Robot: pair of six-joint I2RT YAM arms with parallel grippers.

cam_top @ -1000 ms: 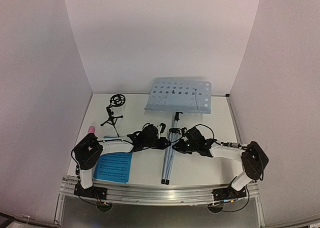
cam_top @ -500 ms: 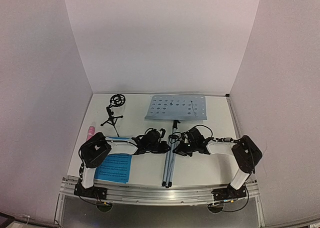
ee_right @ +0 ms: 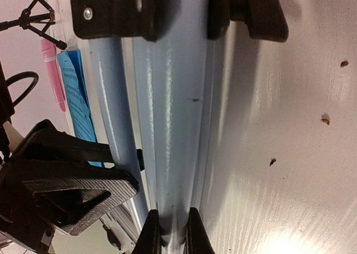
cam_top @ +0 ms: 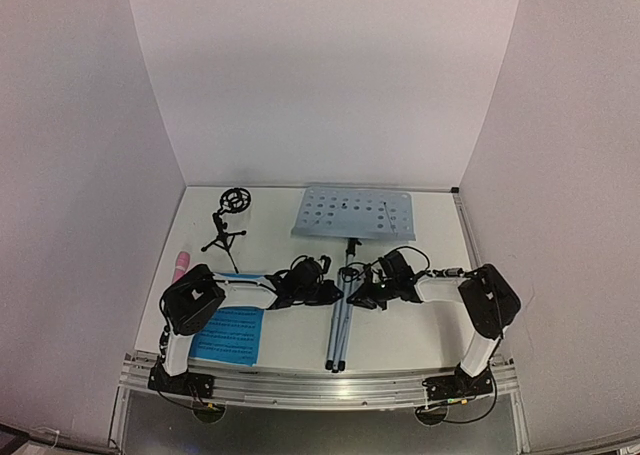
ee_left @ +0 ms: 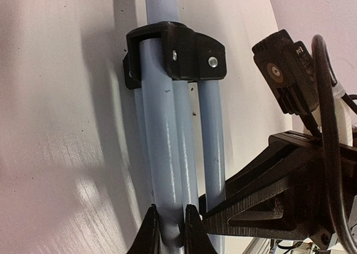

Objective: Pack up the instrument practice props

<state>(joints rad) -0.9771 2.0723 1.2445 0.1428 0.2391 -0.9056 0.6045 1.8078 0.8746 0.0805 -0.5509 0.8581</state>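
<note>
At mid-table, stand (cam_top: 350, 212) stretched front to back, folded legs toward near edge. Nearly closed on one leg tube, left gripper (ee_left: 170, 231); likewise on another, right gripper (ee_right: 173, 231). Leftward: mic stand (cam_top: 228, 225) upright at back, microphone (cam_top: 181, 264) beside left edge, sheets (cam_top: 228, 335) nearest.
</note>
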